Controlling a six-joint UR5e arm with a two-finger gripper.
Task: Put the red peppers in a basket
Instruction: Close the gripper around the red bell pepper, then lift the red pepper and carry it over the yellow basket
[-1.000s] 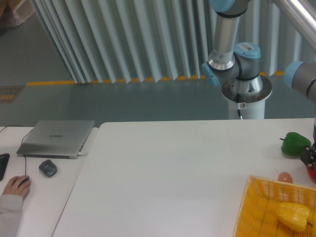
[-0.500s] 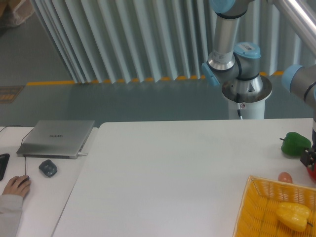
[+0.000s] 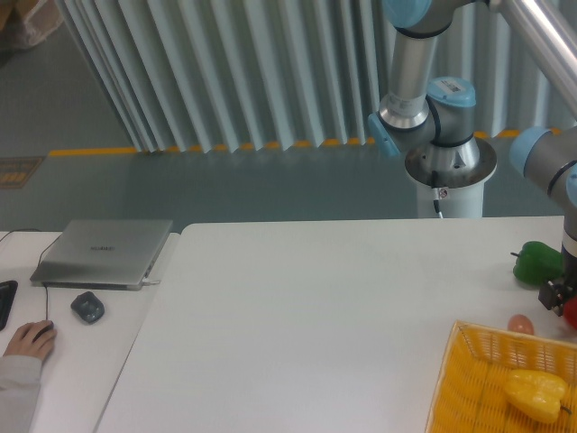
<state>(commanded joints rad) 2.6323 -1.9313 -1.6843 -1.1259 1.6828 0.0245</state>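
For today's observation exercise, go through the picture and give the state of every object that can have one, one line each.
laptop: lid closed, flat on the side desk.
basket: upright, holding the yellow pepper.
green pepper: on the table, outside the basket.
red pepper: at the picture's right edge, mostly cut off.
gripper: at the red pepper; open or shut unclear.

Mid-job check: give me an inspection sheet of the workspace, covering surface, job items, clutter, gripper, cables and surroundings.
Surface: white table, bare in the middle.
Job's things: red pepper cut by the right frame edge; yellow basket holds a yellow pepper.
Clutter: green pepper; small orange-pink object behind the basket.
Gripper: gripper at the red pepper, state unclear.
Cables: one at the arm base.
Surroundings: laptop, mouse, a person's hand, slatted wall.
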